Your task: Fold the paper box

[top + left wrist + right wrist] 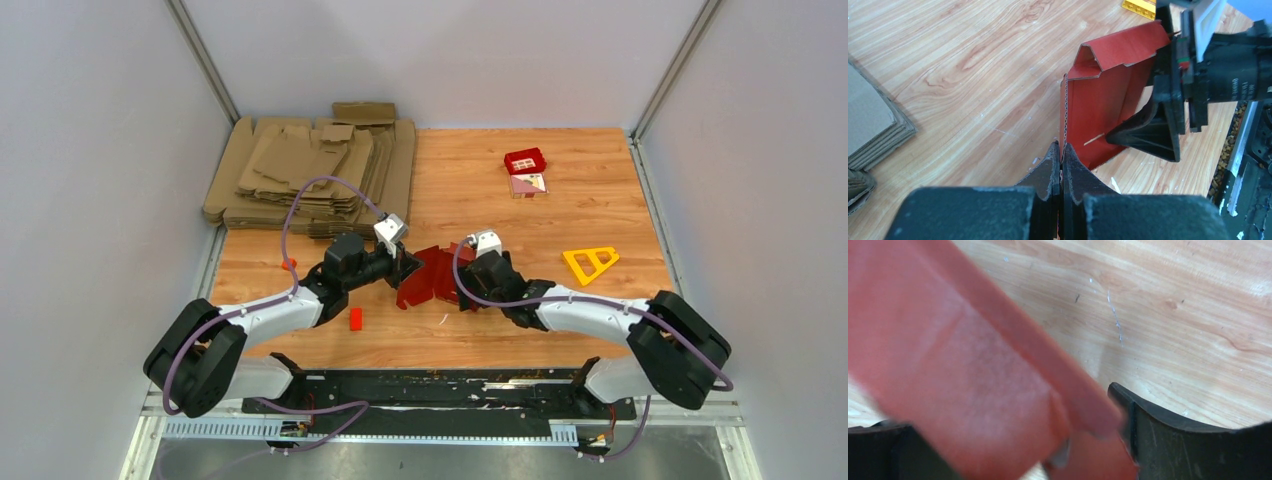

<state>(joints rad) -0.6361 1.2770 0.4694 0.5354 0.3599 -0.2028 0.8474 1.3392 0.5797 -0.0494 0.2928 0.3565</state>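
The red paper box (432,276) lies partly folded on the wood table, between my two grippers. In the left wrist view the box (1103,95) stands with one flap bent over at the top. My left gripper (1062,150) is shut on the near edge of a box panel, and it sits at the box's left side in the top view (408,268). My right gripper (463,284) is at the box's right side. In the right wrist view its jaws stand wide apart with the blurred red card (963,370) lying between them. One finger (1173,440) shows at the lower right.
A stack of brown cardboard sheets (310,170) fills the back left, and its corner shows in the left wrist view (868,125). A small red tile (525,160) lies at the back right. A yellow triangle (590,262) lies right of the grippers. A small red block (356,318) lies near the left arm.
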